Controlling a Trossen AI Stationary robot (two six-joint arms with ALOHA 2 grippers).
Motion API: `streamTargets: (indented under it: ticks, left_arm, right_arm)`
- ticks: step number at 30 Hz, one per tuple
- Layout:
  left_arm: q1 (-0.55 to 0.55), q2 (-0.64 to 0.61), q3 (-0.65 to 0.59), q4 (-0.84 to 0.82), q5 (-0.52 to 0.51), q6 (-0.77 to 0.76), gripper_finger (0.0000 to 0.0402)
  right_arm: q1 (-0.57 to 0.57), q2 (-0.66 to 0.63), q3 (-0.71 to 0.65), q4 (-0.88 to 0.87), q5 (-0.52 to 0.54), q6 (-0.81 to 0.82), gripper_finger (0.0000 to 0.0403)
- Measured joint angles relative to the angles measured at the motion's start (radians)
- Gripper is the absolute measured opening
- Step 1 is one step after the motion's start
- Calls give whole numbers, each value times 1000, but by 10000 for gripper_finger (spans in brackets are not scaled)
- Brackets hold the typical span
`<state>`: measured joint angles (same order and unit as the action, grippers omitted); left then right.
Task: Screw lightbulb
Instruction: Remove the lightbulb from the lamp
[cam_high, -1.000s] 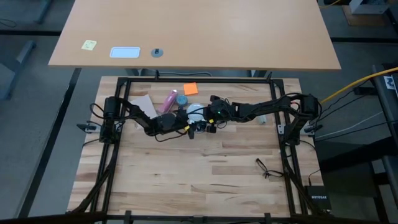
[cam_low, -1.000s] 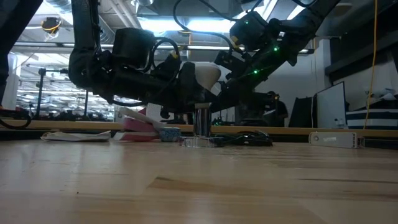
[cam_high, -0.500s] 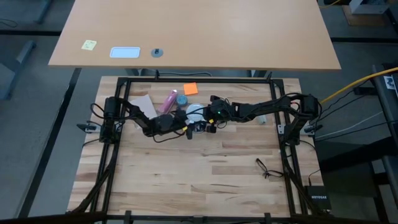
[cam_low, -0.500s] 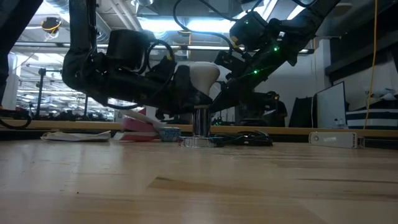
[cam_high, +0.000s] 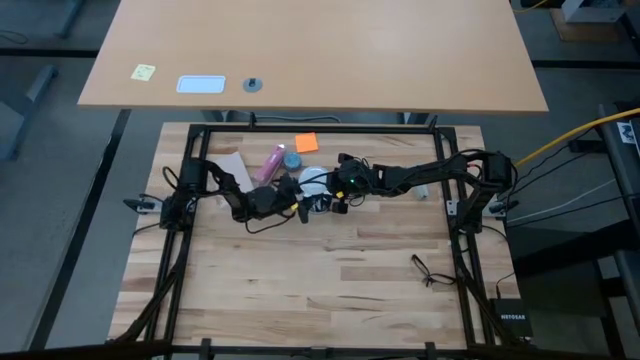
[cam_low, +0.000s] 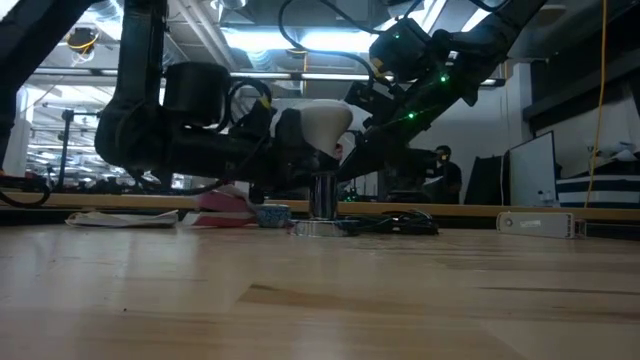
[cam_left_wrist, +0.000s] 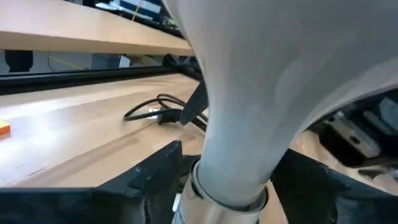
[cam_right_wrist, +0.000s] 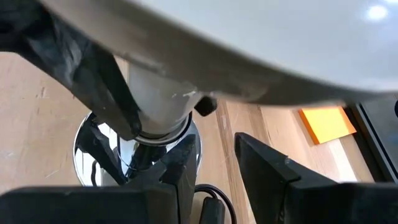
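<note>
The frosted white lightbulb (cam_low: 322, 122) stands upright with its neck in the silver socket post (cam_low: 323, 195) of the round shiny lamp base (cam_low: 320, 228), which sits on the wooden table. My left gripper (cam_low: 298, 160) reaches in level from the table's left and is closing around the bulb's neck. My right gripper (cam_low: 350, 165) slants down from the right and is open. In the right wrist view its fingers (cam_right_wrist: 183, 158) stand beside the post, with wood and a black cord between them. My left gripper straddles the lower end of the bulb's neck (cam_left_wrist: 239, 168), just above the silver collar, with one finger on either side. The fingers come in level from the table's left, across the upright bulb. The bulb stands in the socket with its globe above the fingers. I cannot tell whether my right gripper's finger touches the socket post (cam_right_wrist: 158, 127).
Behind the lamp lie a pink bottle (cam_high: 272, 160), an orange note (cam_high: 305, 143) and a white sheet (cam_high: 228, 165). A small blue round object (cam_low: 270, 214) sits left of the base. The lamp's black cord (cam_low: 400, 222) trails to the right, and a black cord loop (cam_high: 428, 270) lies near right.
My left gripper has sunk along the bulb from the globe toward the neck and has tipped from a downward slant to level, so more of the white globe shows above it. The bulb and my right gripper have stayed in place.
</note>
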<state>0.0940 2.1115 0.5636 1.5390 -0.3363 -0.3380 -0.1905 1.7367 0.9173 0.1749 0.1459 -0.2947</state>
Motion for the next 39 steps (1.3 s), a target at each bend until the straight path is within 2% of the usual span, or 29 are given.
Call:
streamTargets:
  ticks: [4, 9, 16, 21, 25, 31, 39]
  left_arm:
    - [0, -1, 0, 32, 0, 30, 187]
    - [-1, -10, 0, 32, -1, 50, 139]
    - [-2, -10, 0, 27, 0, 42, 135]
    - [-2, -11, 1, 22, 3, 43, 142]
    - [-2, -11, 1, 20, 4, 54, 139]
    - [-2, -11, 1, 17, 5, 57, 140]
    - [0, -11, 1, 18, 1, 59, 140]
  right_arm:
    - [0, 0, 0, -3, 6, 0, 121]
    - [0, 0, 0, -49, 80, 11, 121]
    - [0, 0, -1, -84, 163, 57, 121]
    - [-1, 2, -1, -144, 177, 128, 121]
    - [-1, 41, -1, -197, 161, 216, 121]
    - [0, 142, 2, -136, 75, 302, 121]
    - [14, 170, 3, -89, -2, 453, 121]
